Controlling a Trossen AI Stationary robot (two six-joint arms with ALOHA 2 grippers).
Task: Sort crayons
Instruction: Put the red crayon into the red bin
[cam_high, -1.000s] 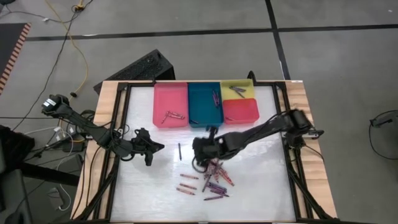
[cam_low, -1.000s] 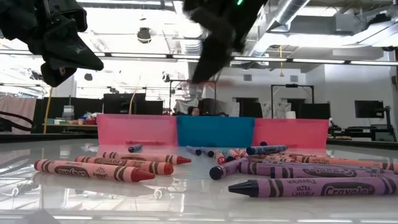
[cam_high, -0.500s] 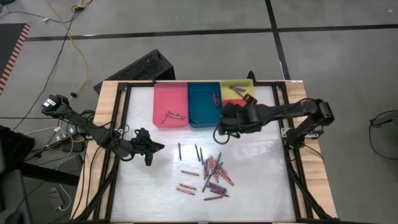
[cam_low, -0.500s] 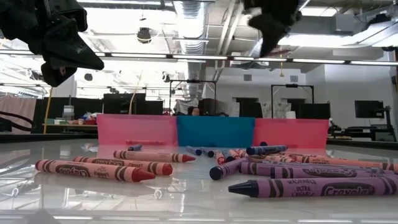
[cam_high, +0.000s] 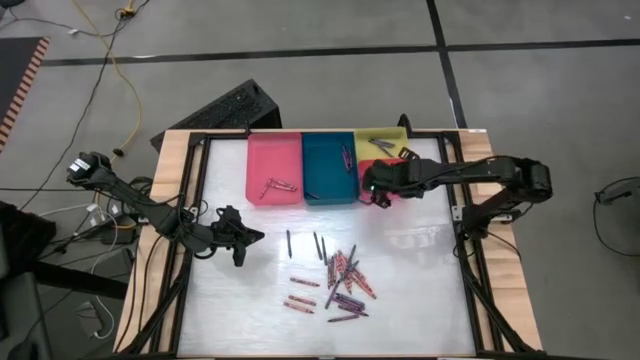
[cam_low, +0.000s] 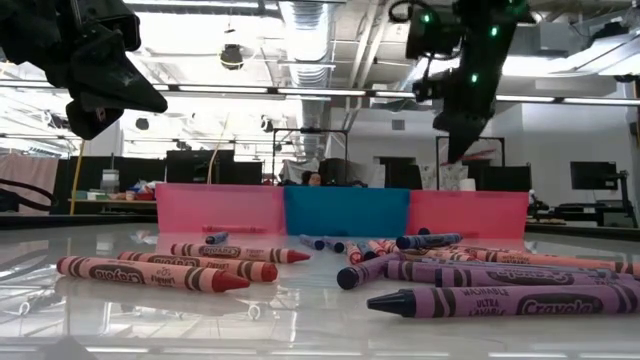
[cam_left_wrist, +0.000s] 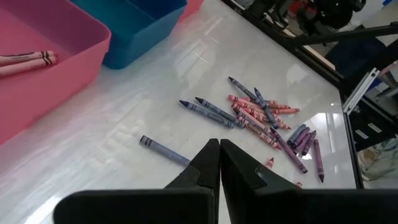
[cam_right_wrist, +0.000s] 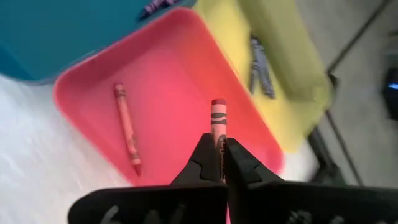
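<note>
right tool (cam_right_wrist: 219, 163): clenched on a red crayon (cam_right_wrist: 218, 121), which sticks out past the fingertips; in the high view the tool (cam_high: 378, 190) sits right of centre in the upper half of the frame, over the red tray
red tray (cam_right_wrist: 168, 74): below the right tool in the wrist view, with one more red crayon (cam_right_wrist: 126, 127) lying loose on its floor; in the high view it is the small tray (cam_high: 398, 176) at the right end of the row
yellow tray (cam_high: 388, 141): just behind the red tray, toward the top of the high view, a few dark grey crayons (cam_right_wrist: 259, 62) inside
teal tray (cam_high: 328, 167): middle of the row, touching the pink tray on its left; a couple of dark crayons by its right wall
pink tray (cam_high: 273, 168): left end of the row, a few crayons (cam_high: 279, 185) lying near its lower edge
loose crayons (cam_high: 342, 280): red, pink, purple and dark blue ones scattered on the white surface (cam_high: 240, 300), below centre in the high view, well apart from the trays; three dark ones (cam_high: 289, 243) lie to the left of the heap
left tool (cam_left_wrist: 219, 163): fingers pressed together with nothing between them, held above the surface; in the high view it (cam_high: 239, 258) is left of centre, beside the loose crayons
</note>
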